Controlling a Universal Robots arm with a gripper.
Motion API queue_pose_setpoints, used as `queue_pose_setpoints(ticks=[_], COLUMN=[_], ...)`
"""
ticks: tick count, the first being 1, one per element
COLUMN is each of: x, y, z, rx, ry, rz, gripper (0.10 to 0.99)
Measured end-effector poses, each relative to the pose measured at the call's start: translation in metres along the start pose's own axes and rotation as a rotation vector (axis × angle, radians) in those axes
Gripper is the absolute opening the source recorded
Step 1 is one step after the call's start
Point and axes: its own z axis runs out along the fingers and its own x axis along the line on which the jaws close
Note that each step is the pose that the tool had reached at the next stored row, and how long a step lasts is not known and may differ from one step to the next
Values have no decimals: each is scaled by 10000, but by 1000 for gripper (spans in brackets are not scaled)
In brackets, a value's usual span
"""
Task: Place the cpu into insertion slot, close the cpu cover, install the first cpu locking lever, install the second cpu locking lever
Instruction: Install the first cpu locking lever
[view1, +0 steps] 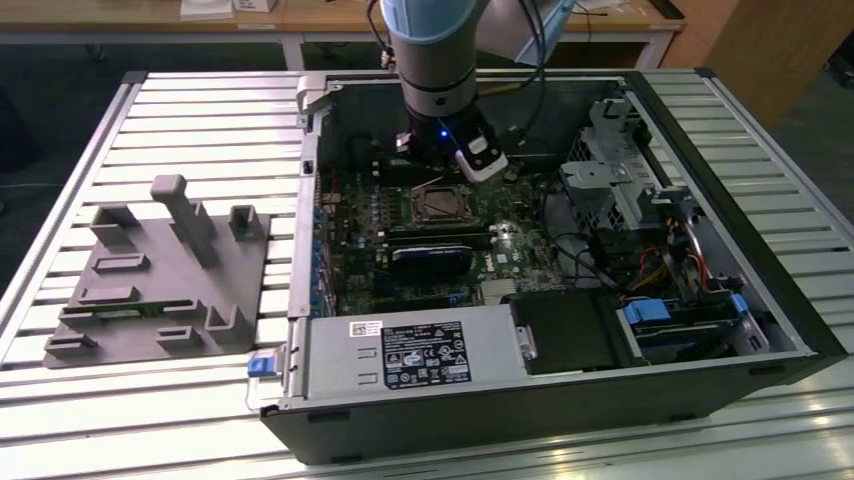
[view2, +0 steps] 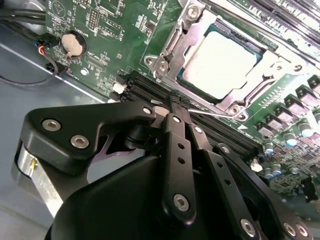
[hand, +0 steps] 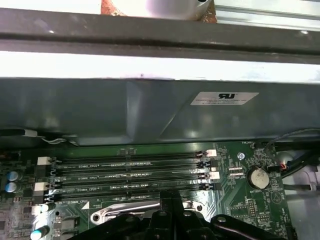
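Observation:
The cpu (view2: 222, 62), a flat square with a dull grey top, lies in the insertion slot (view1: 438, 205) on the green board. The silver cpu cover (view2: 175, 45) is folded down around it, framing the chip. A thin silver locking lever (view2: 212, 114) runs along the socket's edge beside the memory slots. My gripper (view2: 175, 106) hangs low over that edge, its black fingers pressed together, tips right at the lever's end. In the first wrist view the gripper (hand: 167, 205) sits over the cover's metal edge (hand: 135, 209). In the exterior view the gripper (view1: 434, 160) is just behind the socket.
The open computer case (view1: 307, 200) lies on a slatted table. Black memory slots (hand: 130, 172) run behind the socket, and a coin battery (view2: 74, 44) is off to one side. A power supply (view1: 414, 355) and a drive cage (view1: 614, 170) fill the case. A grey fixture (view1: 160, 270) stands at the exterior view's left.

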Motion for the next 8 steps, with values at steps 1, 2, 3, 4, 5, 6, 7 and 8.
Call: queue_pose_setpoints(ticks=[1,2,3,4,5,6,7,8], x=[3,10,19,28,36,39,42,45], y=[2,5,8,10,11,10,9,8], z=[3,5,7,8,11,15,20,24], rx=[7,11,15,23,39,58,81,101], ry=[-28,-54,-76,-100,-133,-170,-209,-244], rz=[6,24,49,92,179,293,416,526], gripper=[106,106,106,106,106,106,106,106])
